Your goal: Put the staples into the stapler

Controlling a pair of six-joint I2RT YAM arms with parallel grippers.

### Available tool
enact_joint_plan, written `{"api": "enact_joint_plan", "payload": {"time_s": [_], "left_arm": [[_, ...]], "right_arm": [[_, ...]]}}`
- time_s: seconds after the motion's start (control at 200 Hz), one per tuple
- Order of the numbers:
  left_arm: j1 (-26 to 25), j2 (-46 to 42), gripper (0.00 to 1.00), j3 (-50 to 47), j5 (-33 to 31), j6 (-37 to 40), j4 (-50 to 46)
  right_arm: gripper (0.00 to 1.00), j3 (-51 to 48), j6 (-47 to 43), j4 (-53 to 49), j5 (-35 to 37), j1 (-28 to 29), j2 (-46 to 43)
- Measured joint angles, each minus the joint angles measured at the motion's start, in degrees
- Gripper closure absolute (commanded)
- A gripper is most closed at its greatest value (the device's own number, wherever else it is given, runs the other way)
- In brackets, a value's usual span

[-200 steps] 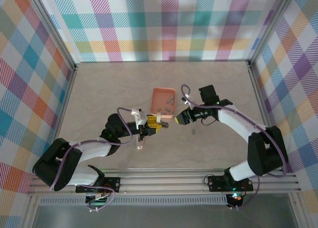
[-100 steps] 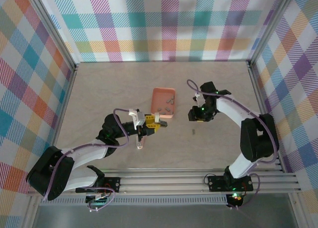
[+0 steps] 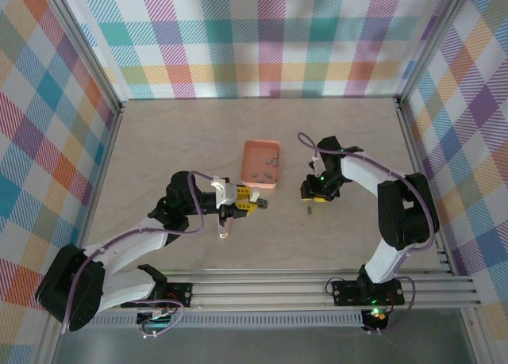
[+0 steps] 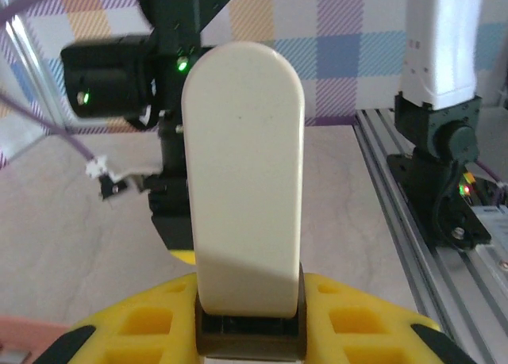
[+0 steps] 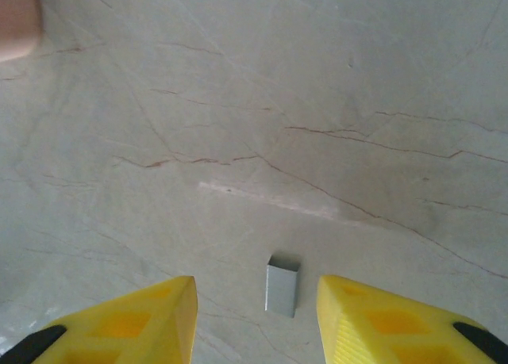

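The left gripper [image 3: 238, 204], centre-left, has stayed clamped on the cream-white and dark grey mini stapler [image 4: 242, 174], while the right gripper [image 3: 312, 197] swung down centre-right, jaws apart astride a short grey metal staple strip [image 5: 282, 287], best pinched squarely across its sides.

A staple strip [image 5: 282, 286] lies between the parted jaws of the right gripper [image 5: 255, 300], with gaps on either side. Ahead of the jaws is bare table [image 5: 333, 86], with the tray [image 5: 16, 19] corner far forward-left.

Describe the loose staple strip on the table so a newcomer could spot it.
Start at the orange tray mid-table. To its right, under the right tool, one short grey staple strip lies on bare table. The other strips sit inside the tray.
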Motion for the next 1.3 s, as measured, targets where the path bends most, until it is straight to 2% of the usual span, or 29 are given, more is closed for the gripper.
{"api": "enact_joint_plan", "payload": {"time_s": [0.17, 0.385, 0.655, 0.875, 1.3], "left_arm": [[0.0, -1.2, 1.0, 1.9, 1.9, 8.5, -8.2], [0.0, -1.0, 1.0, 2.0, 2.6, 12.6, -13.0], [0.0, -1.0, 1.0, 2.0, 2.2, 13.2, -13.8], [0.0, -0.9, 1.0, 2.0, 2.2, 13.2, -13.8], [0.0, -0.4, 1.0, 2.0, 2.2, 13.2, -13.9]], "right_arm": [[0.56, 0.0, 0.4, 0.0, 0.4, 0.0, 1.0], [0.59, 0.1, 1.4, -0.6, 2.3, 0.4, 1.0], [0.63, 3.1, 2.3, -3.1, 5.4, 3.4, 4.6], [0.63, 3.4, 3.6, -4.8, 7.5, 5.2, 5.3], [0.72, 3.4, 5.6, -5.6, 9.4, 5.6, 6.6]]}}
